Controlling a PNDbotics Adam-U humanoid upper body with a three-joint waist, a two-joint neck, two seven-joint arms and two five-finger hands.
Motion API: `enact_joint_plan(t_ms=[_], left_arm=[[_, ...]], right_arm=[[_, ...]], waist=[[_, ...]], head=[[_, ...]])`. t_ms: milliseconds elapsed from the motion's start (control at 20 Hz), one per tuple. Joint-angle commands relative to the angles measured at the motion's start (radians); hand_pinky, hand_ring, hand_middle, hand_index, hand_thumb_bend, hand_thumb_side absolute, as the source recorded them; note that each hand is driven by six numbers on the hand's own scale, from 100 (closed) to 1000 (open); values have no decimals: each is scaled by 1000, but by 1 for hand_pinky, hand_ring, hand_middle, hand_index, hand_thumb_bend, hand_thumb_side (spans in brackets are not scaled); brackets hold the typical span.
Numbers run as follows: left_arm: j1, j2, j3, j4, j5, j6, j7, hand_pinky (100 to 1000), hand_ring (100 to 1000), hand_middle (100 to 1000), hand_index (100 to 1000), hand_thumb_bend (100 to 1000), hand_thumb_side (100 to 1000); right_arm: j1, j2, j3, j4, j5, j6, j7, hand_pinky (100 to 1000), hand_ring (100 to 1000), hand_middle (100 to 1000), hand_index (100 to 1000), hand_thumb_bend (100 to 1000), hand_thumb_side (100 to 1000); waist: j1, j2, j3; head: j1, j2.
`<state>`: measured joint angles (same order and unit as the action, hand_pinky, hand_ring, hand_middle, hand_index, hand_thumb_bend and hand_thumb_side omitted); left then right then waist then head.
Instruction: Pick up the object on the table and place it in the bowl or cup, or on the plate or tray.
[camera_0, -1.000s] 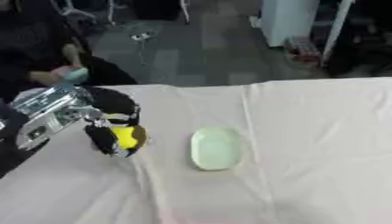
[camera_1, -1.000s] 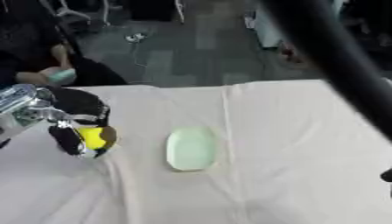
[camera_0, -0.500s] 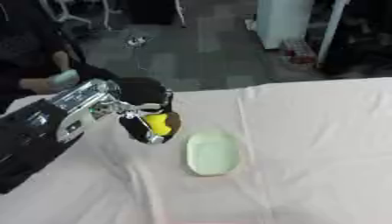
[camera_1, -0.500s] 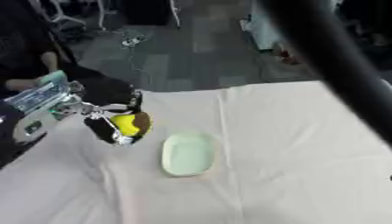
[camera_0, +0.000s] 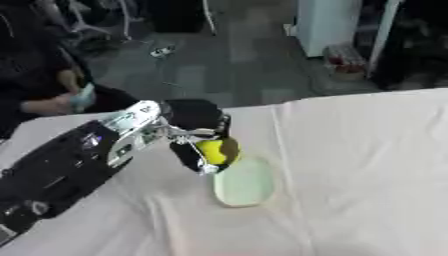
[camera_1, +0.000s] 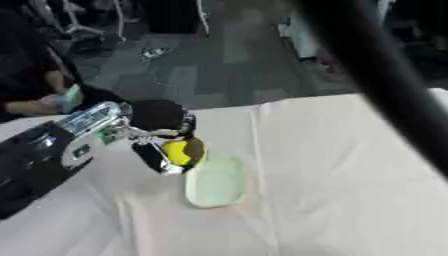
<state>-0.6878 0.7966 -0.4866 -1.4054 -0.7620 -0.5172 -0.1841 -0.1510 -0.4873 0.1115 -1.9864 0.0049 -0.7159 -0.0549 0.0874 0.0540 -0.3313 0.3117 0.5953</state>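
My left hand comes in from the left and its fingers curl round a small yellow object. It hangs at the far-left rim of a pale green rounded square plate that lies on the white tablecloth. The yellow object shows between the dark fingers, just above the plate's upper left edge. My right hand itself is out of sight; only a dark blurred arm crosses the right eye view diagonally at the upper right.
The white cloth-covered table stretches to the right of the plate. A seated person is at the far left edge, beyond the table. Beyond the table's far edge lies grey floor with furniture.
My left hand has carried the yellow object to the right, from the table's left side up to the plate's left rim. The view has also shifted a little.
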Motion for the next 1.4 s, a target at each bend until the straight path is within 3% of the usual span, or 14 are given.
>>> enact_joint_plan(t_ms=[50, 100, 150, 200, 250, 300, 400, 450, 600, 850, 1150, 1400], left_arm=[[-22, 3, -1, 16, 12, -10, -1, 100, 100, 224, 380, 100, 653], [-18, 0, -8, 29, 10, -7, -18, 100, 188, 382, 503, 100, 790], [-14, -4, -15, 45, 9, -1, -44, 284, 387, 518, 617, 100, 911], [-9, -8, -23, 65, 9, 7, -86, 408, 505, 608, 677, 145, 957], [-10, -13, -24, 75, 14, 12, -119, 615, 663, 732, 749, 359, 943], [-3, -16, -32, 91, 15, 18, -163, 724, 746, 785, 791, 475, 947], [5, -23, -37, 110, 17, 25, -235, 817, 819, 838, 829, 646, 954], [7, -25, -36, 114, 20, 27, -262, 830, 835, 853, 840, 700, 951], [18, -18, -24, 106, 33, 34, -302, 844, 845, 862, 847, 750, 952], [61, 30, 17, 37, 62, 81, -286, 841, 838, 865, 846, 701, 965], [247, 117, 121, -220, 219, 218, -156, 779, 778, 858, 839, 630, 981], [411, 141, 207, -475, 289, 313, -69, 758, 755, 862, 848, 597, 979]], right_arm=[[-20, -30, -20, -14, -33, 3, 20, 221, 494, 570, 354, 225, 997], [-22, -32, -23, -14, -41, 4, 24, 221, 493, 571, 354, 224, 998], [-23, -33, -26, -14, -48, 6, 29, 221, 493, 571, 353, 223, 998], [-23, -34, -29, -14, -54, 7, 34, 221, 493, 571, 351, 222, 999], [-23, -35, -31, -14, -60, 8, 38, 220, 493, 571, 350, 222, 999], [-22, -35, -33, -14, -63, 8, 43, 220, 493, 571, 348, 221, 1000], [-20, -35, -36, -14, -68, 8, 50, 219, 493, 571, 344, 220, 1000], [-19, -34, -38, -14, -70, 9, 53, 219, 493, 571, 343, 220, 1000], [-13, -33, -41, -14, -70, 8, 60, 219, 493, 571, 339, 218, 1000], [5, -31, -51, -14, -60, 11, 55, 219, 493, 571, 350, 221, 1000], [68, -10, -99, -14, -9, 28, -14, 219, 492, 573, 370, 223, 998], [139, 40, -122, -14, 95, 48, -97, 212, 490, 575, 371, 216, 1000]], waist=[[-3, -6, -4], [-2, -6, -6], [-2, -6, -7], [-2, -6, -8], [-2, -6, -8], [-3, -6, -8], [-4, -6, -6], [-5, -6, -5], [-7, -7, 0], [-9, -12, 19], [-24, -23, 72], [-54, -25, 137]], head=[[24, -11], [26, -9], [27, -8], [26, -7], [26, -6], [24, -7], [20, -7], [18, -7], [10, -6], [1, -6], [-17, -20], [-78, -36]])
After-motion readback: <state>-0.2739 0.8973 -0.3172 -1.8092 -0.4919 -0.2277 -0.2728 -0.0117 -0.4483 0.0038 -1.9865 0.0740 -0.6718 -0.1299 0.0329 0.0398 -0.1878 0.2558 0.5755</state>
